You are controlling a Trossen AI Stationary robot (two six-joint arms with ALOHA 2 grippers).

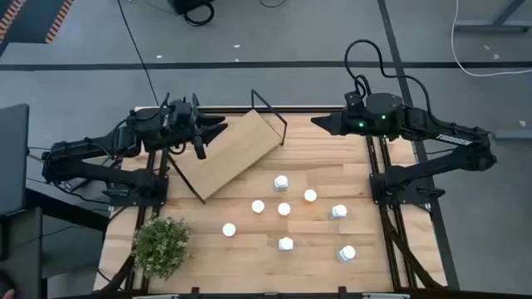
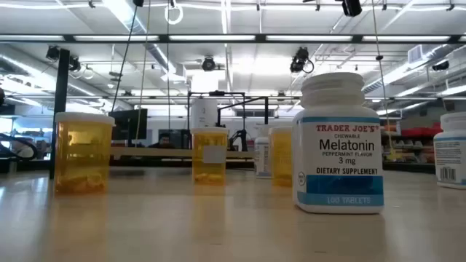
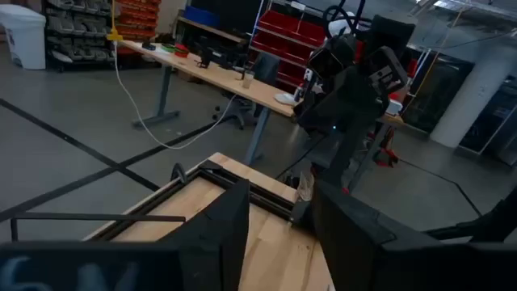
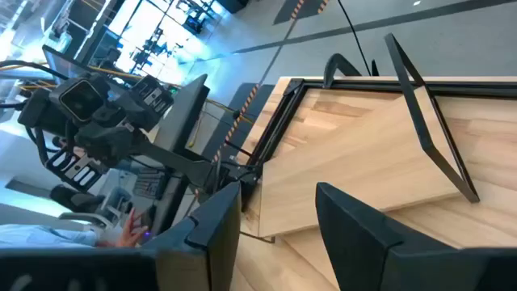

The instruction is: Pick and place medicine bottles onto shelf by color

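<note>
Several small white-capped medicine bottles point(image 1: 284, 208) stand scattered on the slatted tabletop, right of its middle. The low view shows orange-bodied ones point(image 2: 84, 153) and white-bodied ones point(image 2: 338, 142). The shelf point(image 1: 233, 154), a light-wood board on black wire legs point(image 1: 270, 112), stands skewed at the table's far left. My left gripper point(image 1: 220, 129) hovers open over the shelf's far corner. My right gripper point(image 1: 317, 123) hovers open over the table's far edge, right of the shelf. Nothing is between either pair of fingers point(image 3: 226, 234) point(image 4: 214, 234).
A small green plant point(image 1: 160, 245) stands at the table's near left corner. Bare tabletop point(image 1: 391, 178) lies between the bottles and the right arm's base. The arms face each other across the far edge, the right arm point(image 3: 347, 89) showing in the left wrist view.
</note>
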